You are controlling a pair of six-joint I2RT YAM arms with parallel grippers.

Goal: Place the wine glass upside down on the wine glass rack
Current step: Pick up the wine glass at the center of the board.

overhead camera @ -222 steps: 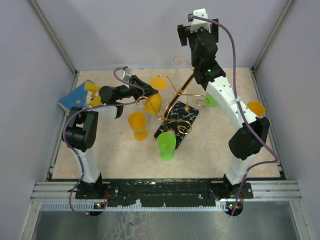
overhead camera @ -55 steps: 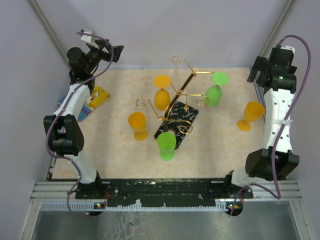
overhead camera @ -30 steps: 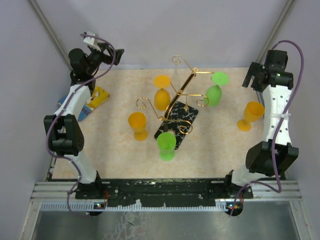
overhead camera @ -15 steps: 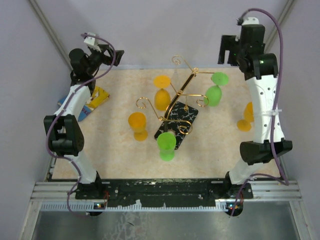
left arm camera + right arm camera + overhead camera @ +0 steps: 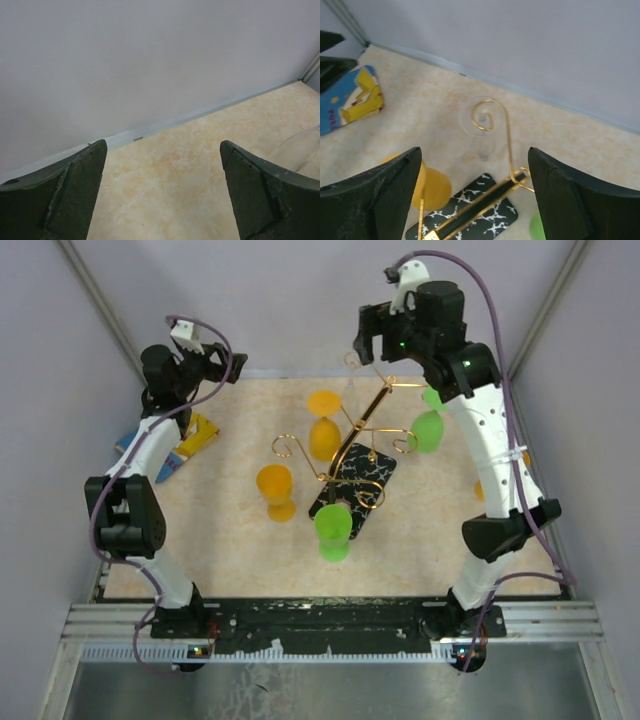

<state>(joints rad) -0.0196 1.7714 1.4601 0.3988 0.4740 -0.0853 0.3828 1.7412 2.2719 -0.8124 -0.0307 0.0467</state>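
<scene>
**Overhead view.** The rack (image 5: 352,478) stands mid-table. A hung orange glass (image 5: 322,438) and a hung green glass (image 5: 428,430) dangle from it bowl-down, their feet caught in the wire arms. Three glasses are upright and not yet hung: a standing orange glass (image 5: 274,486) at 9 o'clock of the base, a standing green glass (image 5: 333,530) at its 6 o'clock corner, and another orange one at the right, partly behind the right arm. The right gripper (image 5: 368,335) hovers over the rack's 12 o'clock end. The left gripper (image 5: 215,360) sits high at 10 o'clock, presumably to keep clear.

**Left wrist view.** The fingers are spread wide over the bare table (image 5: 175,190), with nothing between them.

**Right wrist view.** The fingers are spread and empty, framing the far scroll. A clear glass (image 5: 481,122) shows faintly there; whether it hangs or stands cannot be told.
</scene>
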